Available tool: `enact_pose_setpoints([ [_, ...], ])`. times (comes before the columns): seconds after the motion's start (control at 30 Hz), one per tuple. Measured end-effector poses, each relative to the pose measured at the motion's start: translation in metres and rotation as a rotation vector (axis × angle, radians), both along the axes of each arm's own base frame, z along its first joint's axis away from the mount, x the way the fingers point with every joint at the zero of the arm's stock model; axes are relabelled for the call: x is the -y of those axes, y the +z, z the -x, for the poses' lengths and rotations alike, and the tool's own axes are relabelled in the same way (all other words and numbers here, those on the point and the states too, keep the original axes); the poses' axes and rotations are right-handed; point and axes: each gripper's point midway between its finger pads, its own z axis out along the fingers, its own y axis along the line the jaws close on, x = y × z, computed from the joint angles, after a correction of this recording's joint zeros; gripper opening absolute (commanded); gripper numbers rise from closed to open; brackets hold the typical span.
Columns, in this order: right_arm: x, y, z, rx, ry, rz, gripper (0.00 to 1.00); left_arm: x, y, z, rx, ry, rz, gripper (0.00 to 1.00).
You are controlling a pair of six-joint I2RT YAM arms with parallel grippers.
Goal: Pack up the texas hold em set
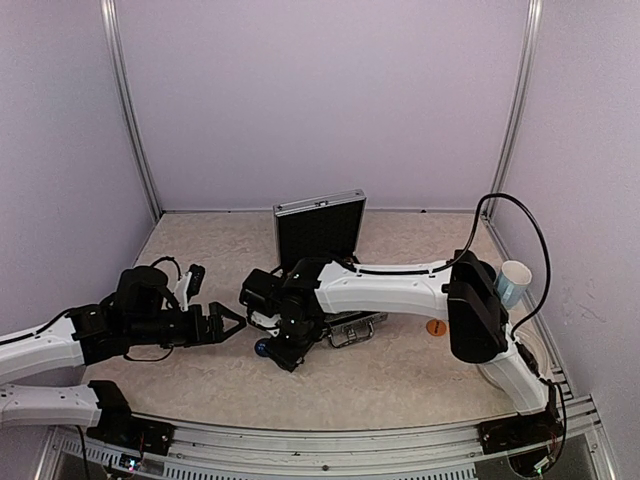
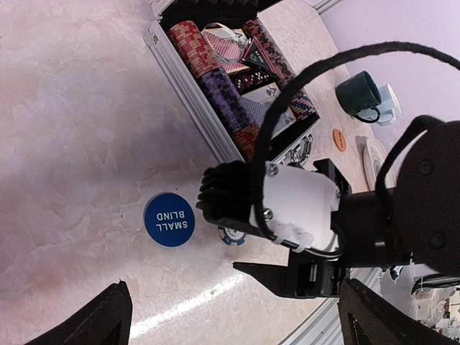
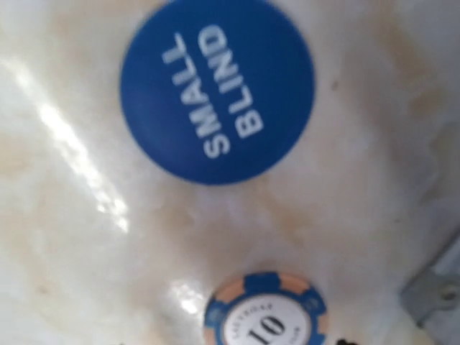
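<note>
While left gripper (image 1: 228, 322) gapes, right gripper (image 1: 275, 352) points down.

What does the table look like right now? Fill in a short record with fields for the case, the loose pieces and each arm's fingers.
container: case, open, lid up
inside: chips and cards
loose pieces: blue button marked SMALL BLIND and a chip marked 10, lying flat and apart on the table
left fingers: open, empty
right fingers: apart, over the loose chip, not gripping it
</note>
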Motion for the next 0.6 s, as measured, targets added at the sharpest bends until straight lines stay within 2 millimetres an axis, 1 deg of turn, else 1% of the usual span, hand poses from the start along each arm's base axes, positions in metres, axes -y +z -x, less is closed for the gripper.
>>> enact_pose_setpoints([
  [0.17, -0.006, 0.019, -0.005, 0.004, -0.017, -0.061, 0.63, 0.000, -0.003, 0.000, -0.004, -0.003, -0.008, 0.99],
  [0.27, -0.007, 0.021, -0.007, -0.007, -0.026, -0.076, 0.63, 0.001, -0.003, -0.001, 0.000, -0.006, -0.012, 0.99],
  [0.43, 0.002, 0.007, -0.001, -0.058, -0.028, -0.051, 0.63, 0.001, -0.003, -0.001, 0.004, -0.010, -0.015, 0.99],
  [0.6, 0.019, -0.013, 0.003, -0.104, -0.041, -0.002, 0.63, 0.000, -0.003, -0.002, 0.006, -0.007, -0.017, 0.99],
])
